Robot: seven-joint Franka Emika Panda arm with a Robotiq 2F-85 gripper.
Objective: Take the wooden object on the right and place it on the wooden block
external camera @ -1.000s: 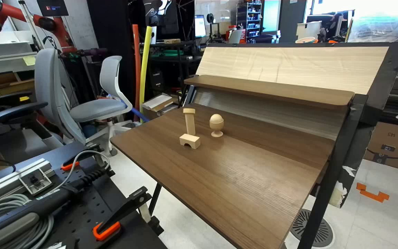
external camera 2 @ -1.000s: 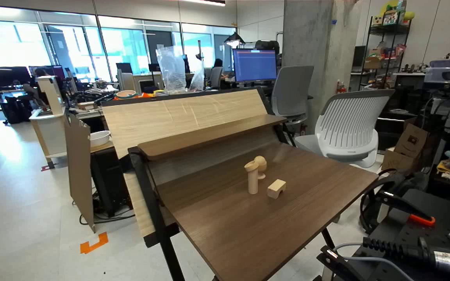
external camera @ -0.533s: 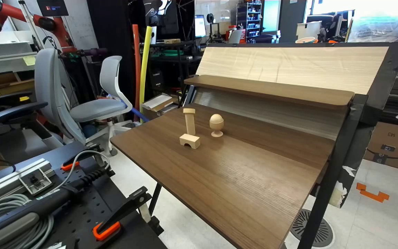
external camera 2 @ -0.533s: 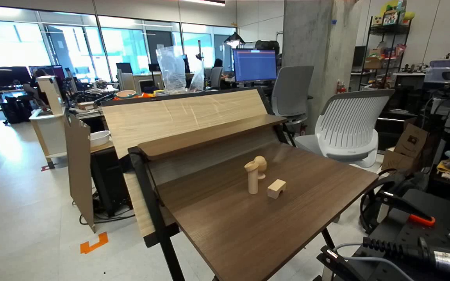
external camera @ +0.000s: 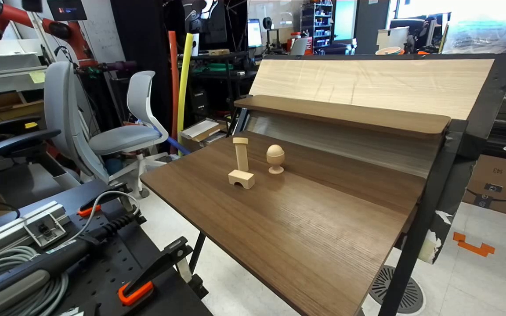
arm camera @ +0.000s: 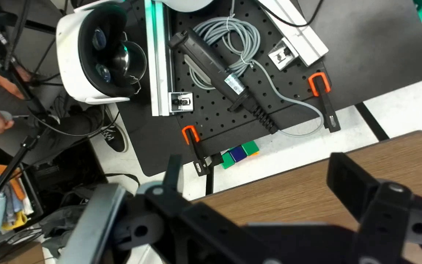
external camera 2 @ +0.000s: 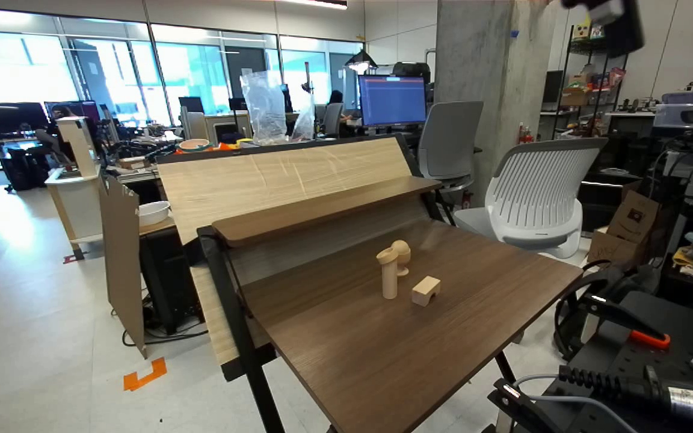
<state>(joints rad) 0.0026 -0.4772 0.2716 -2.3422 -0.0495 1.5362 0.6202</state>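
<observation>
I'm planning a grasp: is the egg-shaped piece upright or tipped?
Upright: in an exterior view, the egg-shaped piece stands on its foot, rounded end up.

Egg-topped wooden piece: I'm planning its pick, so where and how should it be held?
Probably close the pincer across the wide cup of the egg-topped wooden piece, coming from above: it stands upright, while its rounded top could slip. Stay clear of the nearby column.

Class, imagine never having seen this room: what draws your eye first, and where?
The pale egg-topped piece, column and arched block likely stand out, grouped on the tabletop in both exterior views. In the wrist view, the open pincer looms at the bottom, with a white headset upper left.
</observation>
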